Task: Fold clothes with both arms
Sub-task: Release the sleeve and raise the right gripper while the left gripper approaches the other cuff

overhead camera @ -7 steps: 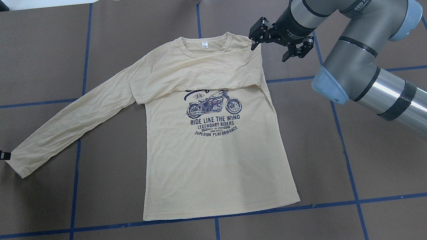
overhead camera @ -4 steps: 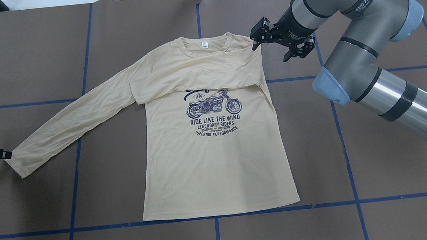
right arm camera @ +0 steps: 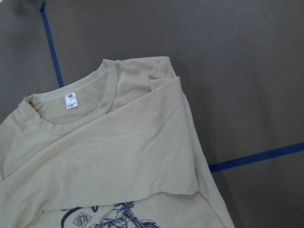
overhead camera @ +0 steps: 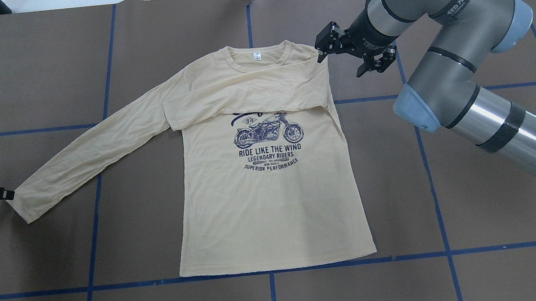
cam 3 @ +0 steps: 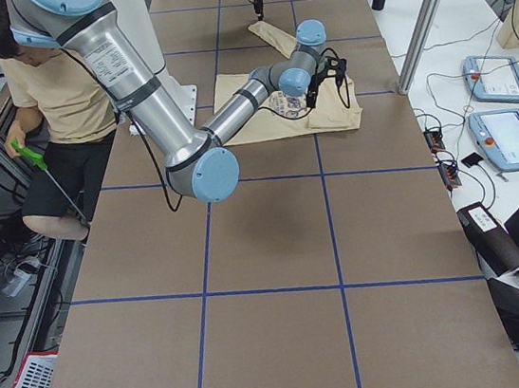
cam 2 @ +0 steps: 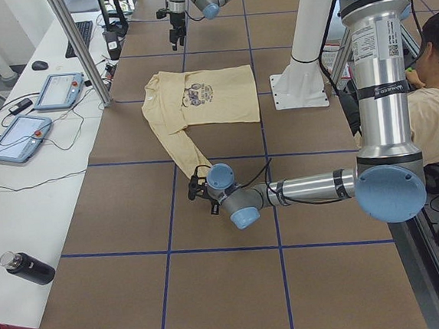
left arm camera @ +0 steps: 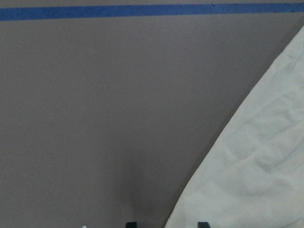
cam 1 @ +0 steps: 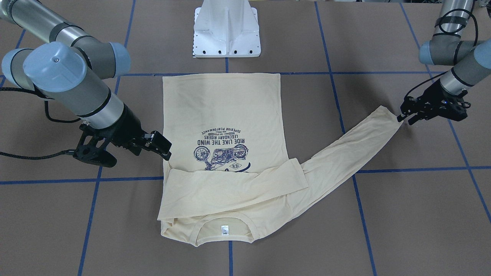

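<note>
**Inspector:** Work surface?

**Assistant:** One table with a brown covering, marked into squares by blue tape lines.

**Inspector:** Location of the garment?

**Assistant:** The cream T-shirt lies flat at the table's middle, front upward. Its hem is toward the robot and its collar is on the far side. The folded sleeve, on the robot's right side, is laid across the chest. The outstretched sleeve runs out toward the robot's left.

**Inspector:** Arms?

**Assistant:** The right arm reaches to the shoulder corner on its own side of the shirt. The left arm reaches low to the end of the outstretched sleeve.

**Inspector:** Claws?

**Assistant:** The right gripper is spread wide and holds nothing. One jaw is over the shoulder edge, but I cannot confirm contact. The left gripper sits at the cuff. Its jaws are parted, and in the wrist view the sleeve's edge lies between them, not clamped.

**Inspector:** Smaller items?

**Assistant:** The navy motorcycle print has its top covered by the folded sleeve. The white neck label shows inside the collar.
</note>
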You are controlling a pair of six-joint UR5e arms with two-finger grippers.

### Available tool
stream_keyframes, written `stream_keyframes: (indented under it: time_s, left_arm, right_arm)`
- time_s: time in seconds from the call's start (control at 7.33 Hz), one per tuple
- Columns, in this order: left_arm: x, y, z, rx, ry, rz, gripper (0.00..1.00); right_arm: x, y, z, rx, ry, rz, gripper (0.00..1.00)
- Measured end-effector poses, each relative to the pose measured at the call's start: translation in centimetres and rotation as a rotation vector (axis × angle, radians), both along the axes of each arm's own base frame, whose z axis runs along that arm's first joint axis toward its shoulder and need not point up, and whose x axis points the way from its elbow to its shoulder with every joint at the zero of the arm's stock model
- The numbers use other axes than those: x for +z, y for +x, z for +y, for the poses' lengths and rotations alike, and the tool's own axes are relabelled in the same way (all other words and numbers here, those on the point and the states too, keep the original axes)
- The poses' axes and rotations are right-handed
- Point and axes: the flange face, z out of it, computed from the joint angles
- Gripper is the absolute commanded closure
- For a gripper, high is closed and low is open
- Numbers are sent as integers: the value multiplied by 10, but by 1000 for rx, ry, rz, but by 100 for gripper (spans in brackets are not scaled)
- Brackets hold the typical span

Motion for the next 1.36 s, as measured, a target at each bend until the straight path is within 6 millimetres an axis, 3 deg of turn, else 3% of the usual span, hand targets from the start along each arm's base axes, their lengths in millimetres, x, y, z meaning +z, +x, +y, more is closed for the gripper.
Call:
stream_keyframes:
  time_s: [0.82,1.09,1.36]
  left_arm:
    - [-2,4,-1,5,3,2,55]
    - [-2,4,-1,6,4,3,66]
    - [-2,4,-1,6,3,3,100]
  right_arm:
    - [3,-4,3,-5,-1,4,0]
    - [2,-4,3,-5,0,2,0]
    - [2,-4,3,-5,1,2,0]
